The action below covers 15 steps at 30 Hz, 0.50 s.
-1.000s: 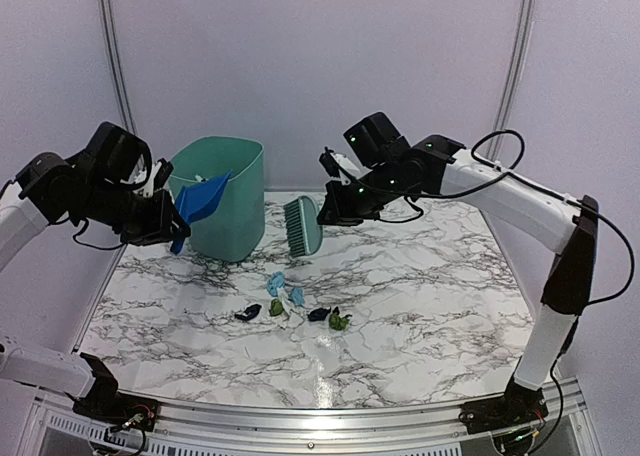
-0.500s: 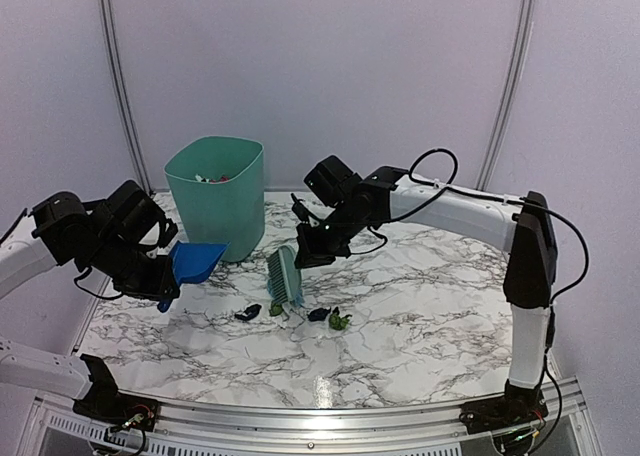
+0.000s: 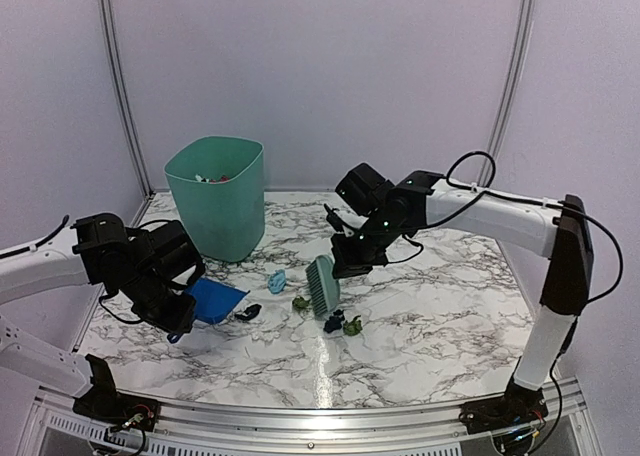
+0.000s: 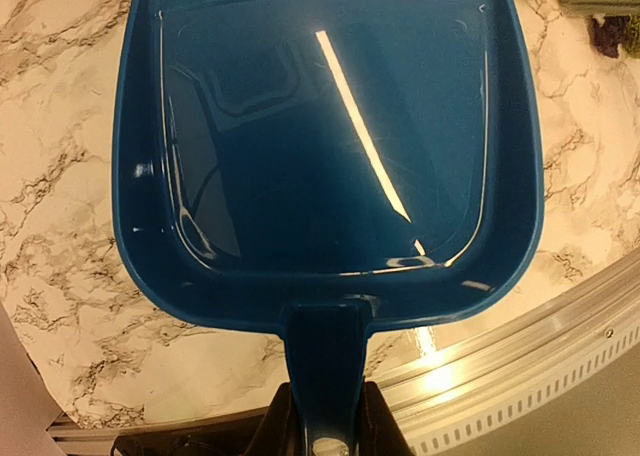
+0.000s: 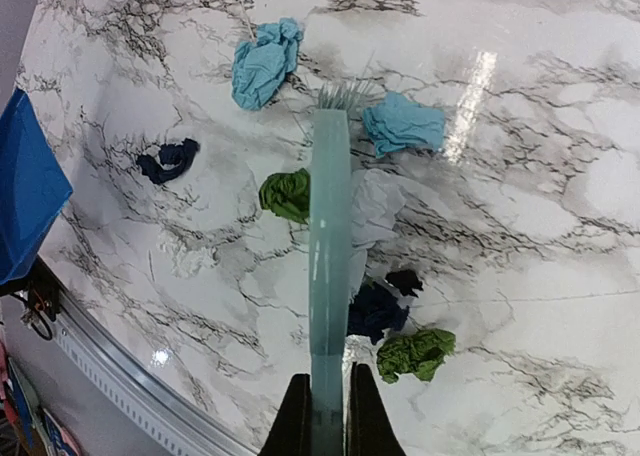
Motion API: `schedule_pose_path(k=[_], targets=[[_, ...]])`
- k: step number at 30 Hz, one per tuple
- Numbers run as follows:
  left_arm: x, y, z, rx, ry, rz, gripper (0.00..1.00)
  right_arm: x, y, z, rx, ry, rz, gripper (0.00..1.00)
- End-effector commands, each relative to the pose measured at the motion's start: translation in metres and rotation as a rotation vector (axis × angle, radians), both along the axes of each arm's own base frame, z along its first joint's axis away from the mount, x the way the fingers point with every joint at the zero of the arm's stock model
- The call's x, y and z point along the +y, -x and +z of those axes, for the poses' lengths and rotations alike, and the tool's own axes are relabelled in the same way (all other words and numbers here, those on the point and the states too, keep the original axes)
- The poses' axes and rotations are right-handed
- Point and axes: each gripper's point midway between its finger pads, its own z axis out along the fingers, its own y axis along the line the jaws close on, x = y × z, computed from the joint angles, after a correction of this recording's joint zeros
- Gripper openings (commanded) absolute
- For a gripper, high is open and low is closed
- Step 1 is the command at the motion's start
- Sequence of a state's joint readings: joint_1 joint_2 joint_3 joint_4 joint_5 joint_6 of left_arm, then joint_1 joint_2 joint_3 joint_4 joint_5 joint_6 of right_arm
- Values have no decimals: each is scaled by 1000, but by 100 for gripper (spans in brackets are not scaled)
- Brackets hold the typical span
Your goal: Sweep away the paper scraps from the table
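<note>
Several small paper scraps lie mid-table: a light blue one [image 3: 276, 279], a dark one [image 3: 249, 312], a green one [image 3: 300, 302], and a dark blue [image 3: 333, 323] and green [image 3: 352, 325] pair. The right wrist view shows them too: light blue [image 5: 265, 61], green [image 5: 286, 194], dark blue [image 5: 378, 311]. My right gripper [image 3: 348, 259] [image 5: 327, 416] is shut on the mint-green brush [image 3: 322, 284] [image 5: 329, 246], which stands among the scraps. My left gripper [image 3: 168, 306] [image 4: 328, 431] is shut on the handle of the blue dustpan [image 3: 215, 301] [image 4: 330, 126], which rests empty on the marble table [image 3: 430, 316], its mouth toward the dark scrap.
A teal waste bin [image 3: 215, 191] stands at the back left, with things inside. A metal rail [image 3: 300, 406] [image 4: 520, 356] runs along the table's near edge, close behind the dustpan handle. Walls close in the back and sides.
My left arm brought the dustpan down from the bin's rim to the table at the left. My right arm lowered the brush and swept it right; some scraps shifted.
</note>
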<state>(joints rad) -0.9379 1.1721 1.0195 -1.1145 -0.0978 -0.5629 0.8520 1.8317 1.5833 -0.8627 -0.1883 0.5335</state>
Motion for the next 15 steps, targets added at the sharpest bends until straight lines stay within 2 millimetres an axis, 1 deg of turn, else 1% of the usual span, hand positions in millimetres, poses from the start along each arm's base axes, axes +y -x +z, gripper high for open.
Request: schedule_pose_path(k=[1, 3, 6, 9, 11, 15], targets=[[-9, 3, -10, 3, -29, -59, 0, -32, 8, 25, -38, 35, -12, 0], [-15, 4, -12, 4, -22, -78, 0, -38, 14, 34, -39, 21, -9, 0], [-24, 8, -15, 9, -16, -124, 0, -42, 20, 56, -49, -41, 4, 0], [-31, 15, -18, 17, -25, -177, 0, -50, 20, 77, -87, -84, -8, 0], [-35, 22, -22, 23, -37, -217, 0, -59, 18, 87, -115, -91, -26, 0], [-46, 31, -27, 28, -56, -281, 0, -81, 11, 92, -152, -70, -78, 0]])
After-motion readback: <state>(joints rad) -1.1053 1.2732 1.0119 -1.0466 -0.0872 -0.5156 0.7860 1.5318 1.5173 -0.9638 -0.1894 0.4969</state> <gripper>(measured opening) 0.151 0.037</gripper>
